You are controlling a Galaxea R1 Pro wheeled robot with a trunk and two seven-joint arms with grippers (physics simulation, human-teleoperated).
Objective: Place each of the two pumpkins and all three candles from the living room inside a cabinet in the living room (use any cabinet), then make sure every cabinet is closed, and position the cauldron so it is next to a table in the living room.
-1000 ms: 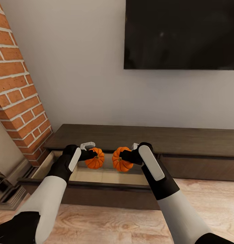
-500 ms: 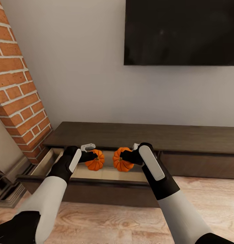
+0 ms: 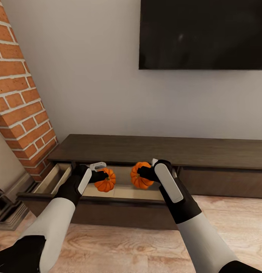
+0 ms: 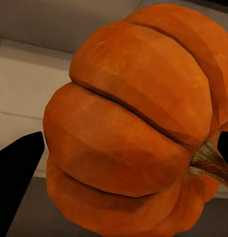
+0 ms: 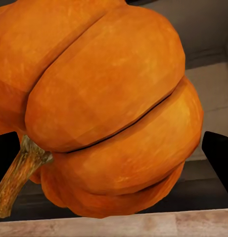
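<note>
- Left gripper [image 3: 101, 175] was clamped on the left pumpkin [image 3: 105, 180], holding it over the pale interior of the open drawer [image 3: 108, 192] of the cabinet [image 3: 153, 151].
- Right gripper [image 3: 145, 174] was clamped on the right pumpkin [image 3: 141, 176], also over the same drawer, near its back edge under the cabinet top.
- The two pumpkins were side by side, apart, with a clear gap between them.
- Left wrist view: pumpkin [image 4: 133, 123] sat between the dark fingertips [image 4: 17, 182], brownish stem [image 4: 210, 163] pointing sideways. Pale drawer bottom was behind it.
- Right wrist view: pumpkin [image 5: 104, 103] sat between the dark fingertips [image 5: 220, 153], stem [image 5: 17, 177] sideways. Dark drawer front and a strip of wood floor were below it.
- Could not tell whether either pumpkin touched the drawer bottom; both looked held above it.
- Drawer was pulled out at the cabinet's left end; the drawer front to its right [image 3: 221, 185] was flush.
- Cabinet stood against the grey wall, black TV [image 3: 203, 34] mounted above it, brick column [image 3: 21, 98] at the left.
- Light wood plank floor [image 3: 127, 246] was in front.
</note>
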